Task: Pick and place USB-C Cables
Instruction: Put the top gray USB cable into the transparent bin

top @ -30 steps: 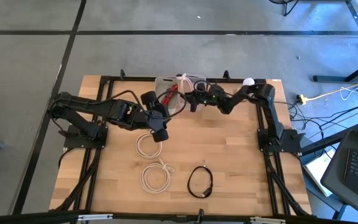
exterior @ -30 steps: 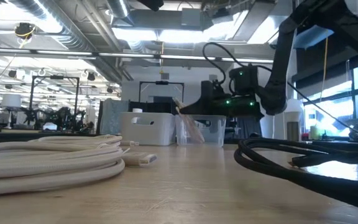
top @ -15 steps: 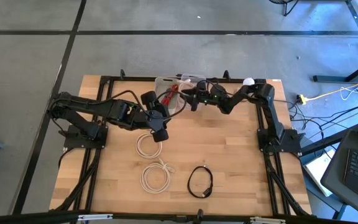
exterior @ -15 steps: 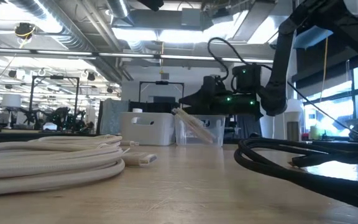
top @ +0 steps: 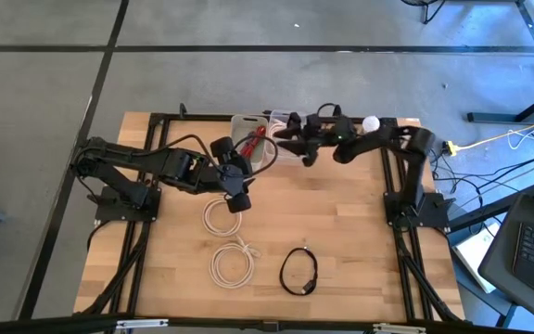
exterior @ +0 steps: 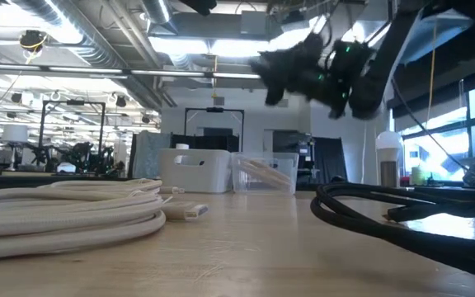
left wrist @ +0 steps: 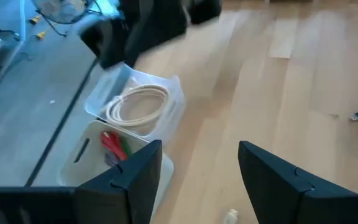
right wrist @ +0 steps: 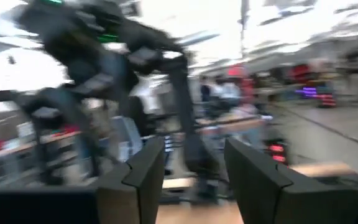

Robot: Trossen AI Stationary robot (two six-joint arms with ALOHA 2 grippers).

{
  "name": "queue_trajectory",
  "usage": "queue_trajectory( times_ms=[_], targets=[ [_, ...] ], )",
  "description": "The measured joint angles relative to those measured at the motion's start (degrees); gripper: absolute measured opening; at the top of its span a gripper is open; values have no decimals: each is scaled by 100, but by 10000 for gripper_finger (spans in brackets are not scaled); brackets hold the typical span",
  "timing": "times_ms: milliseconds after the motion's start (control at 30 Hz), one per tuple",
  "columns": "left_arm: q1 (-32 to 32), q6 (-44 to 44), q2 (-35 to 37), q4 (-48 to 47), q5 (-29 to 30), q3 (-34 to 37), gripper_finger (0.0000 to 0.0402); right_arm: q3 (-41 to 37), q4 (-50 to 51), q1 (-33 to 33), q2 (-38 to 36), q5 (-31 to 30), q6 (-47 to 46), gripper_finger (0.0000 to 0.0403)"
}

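Note:
In the high view two cream-white coiled cables (top: 219, 215) (top: 233, 263) and a black coil (top: 298, 271) lie flat on the wooden table. At the far edge stand a white bin (top: 245, 125) with red and green bundles (left wrist: 114, 144) and a clear bin (left wrist: 166, 93) holding a cream coil (left wrist: 138, 106). My left gripper (top: 235, 199) hovers open beyond the farther cream coil, touching nothing. My right gripper (top: 286, 141) is open and empty, raised above the clear bin (exterior: 264, 173).
A white ball-topped round object (top: 371, 122) sits at the far right corner by the right arm. A black frame (top: 156, 121) borders the table. The low view shows a cream coil (exterior: 64, 210) and the black coil (exterior: 402, 223) close to the near edge. Bare wood lies between the arms.
My right gripper has risen from the clear bin to well above it, its arm swinging toward the table's right. The cream cable that stood up slanting in the clear bin has dropped and now lies lower inside it. The left arm has kept still.

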State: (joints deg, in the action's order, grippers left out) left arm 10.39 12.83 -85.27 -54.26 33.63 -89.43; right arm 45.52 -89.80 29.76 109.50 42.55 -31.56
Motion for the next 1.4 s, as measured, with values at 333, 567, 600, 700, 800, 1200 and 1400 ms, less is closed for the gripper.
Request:
queue_trajectory(
  times_ms=[333,567,600,700,800,1200,1400],
  targets=[
    [6,768,0,-574,-1276,0,207,0,81,-976,-1221,2388,-1419,149],
    [164,1429,0,-1270,-1449,0,207,0,198,-2090,-1373,2852,-2103,140],
    [185,1548,0,-1346,-1518,0,207,0,249,-2242,-1375,2876,-2119,138],
    [292,1853,0,-1517,-1634,2,207,0,629,-2641,-1372,2958,-2071,134],
    [451,2040,8,-1495,-1718,249,207,0,1001,-2980,-1373,2972,-2057,130],
    [690,2340,2,356,-2320,2820,207,-331,3039,-3369,-1371,2630,-1436,98],
    [402,2155,-2,708,-1936,3385,207,-409,3979,-3338,-1371,2163,-621,87]
  ],
)
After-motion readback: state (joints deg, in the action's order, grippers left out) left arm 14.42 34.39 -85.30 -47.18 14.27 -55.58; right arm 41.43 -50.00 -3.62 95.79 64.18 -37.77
